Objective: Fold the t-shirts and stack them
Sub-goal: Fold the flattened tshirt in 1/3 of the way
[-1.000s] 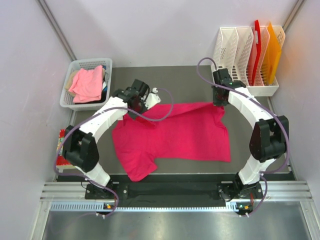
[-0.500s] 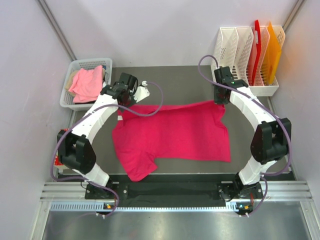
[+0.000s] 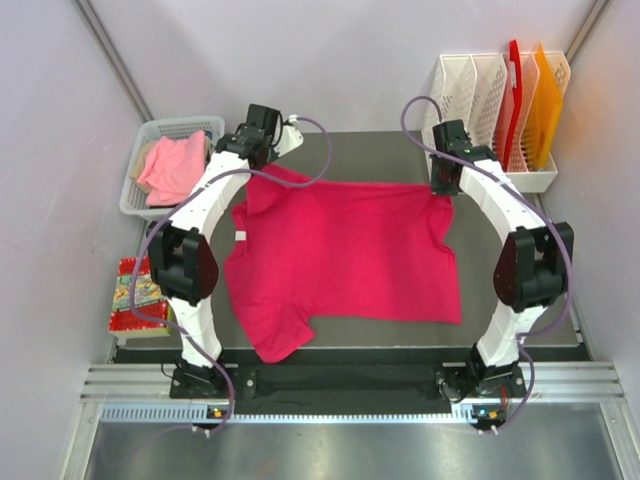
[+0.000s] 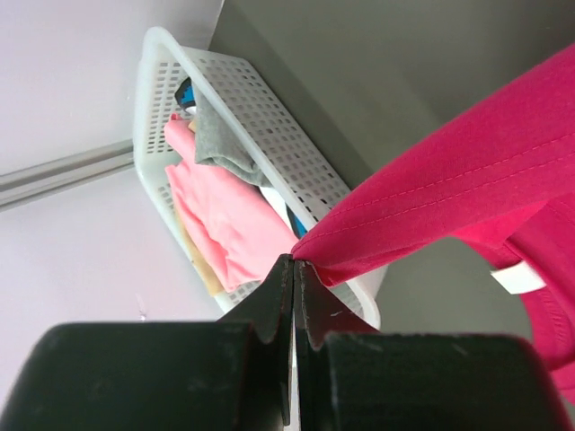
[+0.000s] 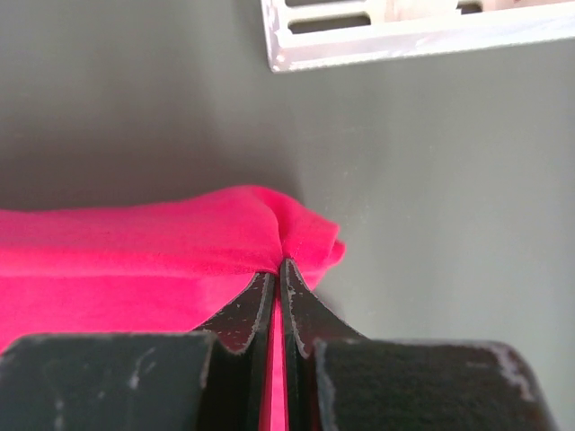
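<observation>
1. Pale lilac walls (image 3: 330,60) close in a dark grey bench (image 3: 380,160). The magenta t-shirt (image 3: 350,260) lies spread across its middle.
2. A small white tag (image 3: 240,235) sits on the shirt near its left edge (any print on it is too small to read). The writing on a printed red packet (image 3: 138,295) beside the bench's left edge is also unreadable.
3. A white perforated basket (image 3: 135,195) in the far left corner holds the salmon-pink t-shirt (image 3: 175,165) on top. A grey cloth (image 4: 225,144) and something blue are tucked beside it.
4. A white slotted rack (image 3: 470,90) in the far right corner holds a red board (image 3: 514,90) and an orange board (image 3: 548,100) upright in its right-hand slots.
5. The left jaws are pressed together on the magenta shirt's far left corner, holding it above the bench just beside the basket.
6. The right jaws are pinched tight on the shirt's far right corner, close to the rack.
</observation>
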Tool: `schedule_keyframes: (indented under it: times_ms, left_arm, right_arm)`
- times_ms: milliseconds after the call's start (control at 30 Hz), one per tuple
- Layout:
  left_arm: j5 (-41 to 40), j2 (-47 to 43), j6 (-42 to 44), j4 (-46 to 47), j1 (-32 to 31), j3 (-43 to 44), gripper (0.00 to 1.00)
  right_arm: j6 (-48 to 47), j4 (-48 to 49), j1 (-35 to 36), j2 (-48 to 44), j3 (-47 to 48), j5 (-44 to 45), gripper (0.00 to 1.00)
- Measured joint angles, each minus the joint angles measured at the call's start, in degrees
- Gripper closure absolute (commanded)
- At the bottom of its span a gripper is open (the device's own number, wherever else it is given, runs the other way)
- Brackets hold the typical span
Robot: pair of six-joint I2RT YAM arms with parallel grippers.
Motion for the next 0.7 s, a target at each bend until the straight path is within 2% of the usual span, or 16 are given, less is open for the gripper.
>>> schedule_keyframes:
  times_ms: [400,600,700]
  left_arm:
    - [-2.1,3.6,3.9,1.9,1.7,3.5,1.0]
    - [-2.0,4.6,3.6,1.5,2.0,3.3,1.0]
    - [-1.3,2.3,2.6,1.8,1.9,-1.2,1.0]
  right_arm:
    - [0.1,-0.7,-4.7,10.5,5.8,-3.4,1.0]
    - [0.2,-0.5,-5.8,10.8,6.6,-5.4,1.0]
    - [0.1,0.0,-5.8,9.8,4.6,-6.2,1.0]
